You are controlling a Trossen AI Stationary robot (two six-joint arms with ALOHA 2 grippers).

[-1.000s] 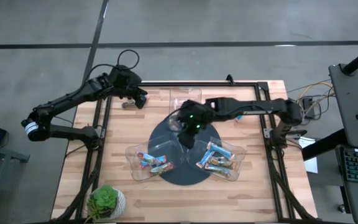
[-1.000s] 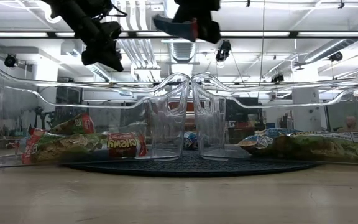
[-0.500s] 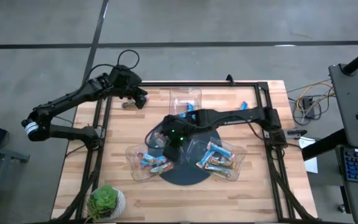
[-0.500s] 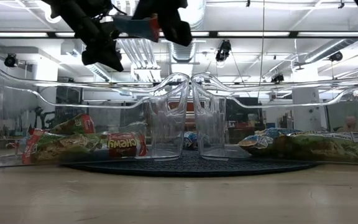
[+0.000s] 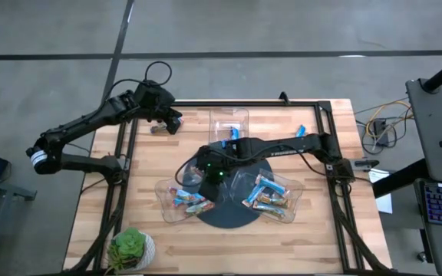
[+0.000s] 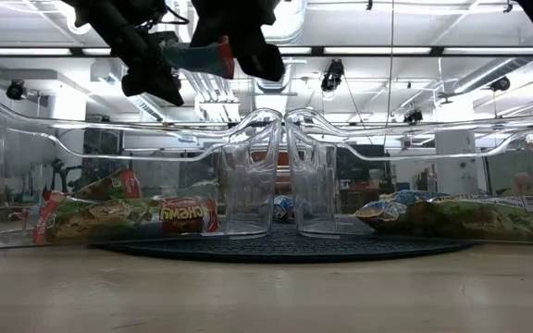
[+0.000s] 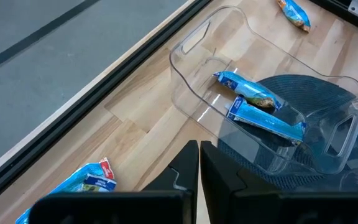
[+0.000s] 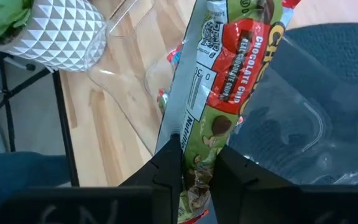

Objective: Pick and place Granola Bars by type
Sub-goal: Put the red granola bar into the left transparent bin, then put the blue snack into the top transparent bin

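Note:
My right gripper (image 8: pixel 198 163) is shut on a granola bar (image 8: pixel 232 68) in a green and red wrapper, in the air over the near-left clear tray (image 5: pixel 176 201). That tray holds several bars. The near-right tray (image 5: pixel 273 196) holds several more. Two blue bars (image 7: pixel 257 106) lie in the far tray (image 5: pixel 229 123). My left gripper (image 7: pixel 199 152) hangs shut and empty above the table's far left part (image 5: pixel 173 123). One loose bar (image 7: pixel 73 182) lies on the wood near it, and another (image 5: pixel 301 130) lies at the far right. My right gripper pinches one end of the bar's wrapper (image 8: pixel 197 149) between its two fingers. The fingers slant down and lie along the bar, which sticks out ahead of them. The bar is lifted clear, above the near-left tray.
The trays sit around a dark round mat (image 5: pixel 229 215) at the table's middle. A small potted plant (image 5: pixel 131 247) in a white pot stands at the near left corner. A black frame (image 5: pixel 129 153) runs along the table's sides.
My right gripper has carried the bar toward the table's left edge and a little down, from over the mat's middle to over the near-left tray. It has stayed shut on the bar.

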